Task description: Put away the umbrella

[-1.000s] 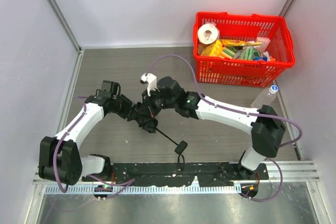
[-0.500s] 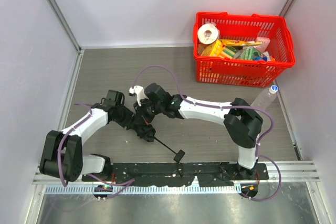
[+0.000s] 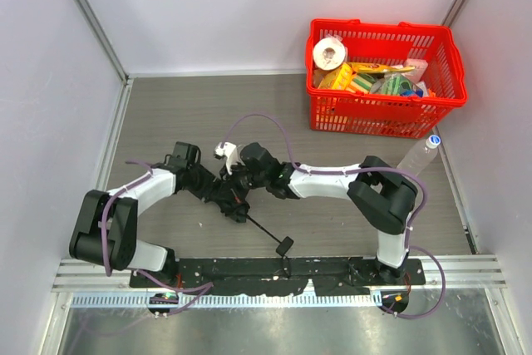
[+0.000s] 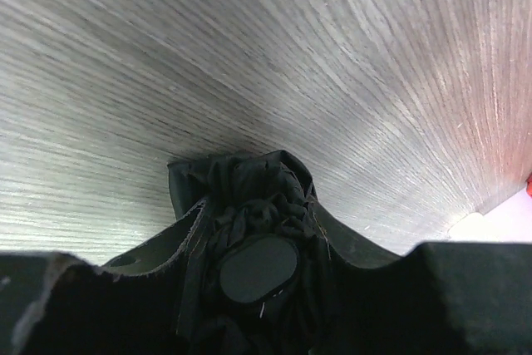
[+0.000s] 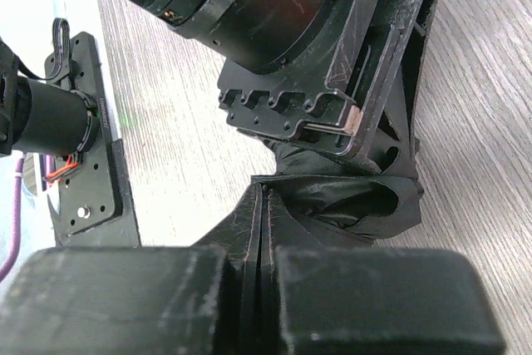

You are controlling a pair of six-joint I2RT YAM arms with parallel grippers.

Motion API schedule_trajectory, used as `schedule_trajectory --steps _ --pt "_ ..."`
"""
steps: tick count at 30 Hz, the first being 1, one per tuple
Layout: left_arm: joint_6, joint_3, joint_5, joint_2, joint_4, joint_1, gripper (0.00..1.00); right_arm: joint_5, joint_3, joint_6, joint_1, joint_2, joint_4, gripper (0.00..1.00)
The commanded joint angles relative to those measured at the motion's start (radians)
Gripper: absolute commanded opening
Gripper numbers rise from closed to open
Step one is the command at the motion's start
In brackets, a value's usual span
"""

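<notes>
The umbrella (image 3: 233,204) is a bunched black bundle on the table between both grippers. Its thin shaft (image 3: 263,229) runs toward the near edge and ends in the small black handle (image 3: 284,245). My left gripper (image 3: 219,195) is shut around the bundle; in the left wrist view its fingers (image 4: 166,243) flank the folded fabric (image 4: 249,197) and an oval black cap (image 4: 258,268). My right gripper (image 3: 238,188) meets it from the right. In the right wrist view its jaws (image 5: 264,193) are pressed together on a fold of the umbrella's fabric (image 5: 353,201), just under the left gripper's body (image 5: 332,81).
A red basket (image 3: 453,81) full of groceries stands at the back right. A clear plastic bottle (image 3: 418,155) stands by the right wall. A black mounting plate (image 3: 332,270) runs along the near edge. Grey walls close in left, back and right.
My right arm has folded in and its gripper moved down onto the bundle. The left gripper shifted slightly nearer. The umbrella's handle slid a little toward the near edge.
</notes>
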Motion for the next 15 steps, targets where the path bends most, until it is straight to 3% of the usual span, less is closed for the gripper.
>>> schedule_trajectory --steps 1,5,10,15 --pt "-0.075 -0.071 -0.040 0.067 0.276 -0.020 0.00 -0.183 -0.022 0.099 0.067 0.001 0.220 0.00" --pt "-0.078 -0.108 -0.097 0.006 0.258 -0.026 0.00 -0.114 -0.088 0.188 0.068 -0.100 0.319 0.00" --pt "-0.035 -0.051 -0.157 0.004 0.152 -0.026 0.00 -0.215 -0.105 0.221 0.101 -0.223 0.318 0.00" --pt "-0.024 -0.016 -0.151 0.033 0.121 -0.026 0.00 -0.272 -0.037 0.122 0.137 -0.214 0.136 0.00"
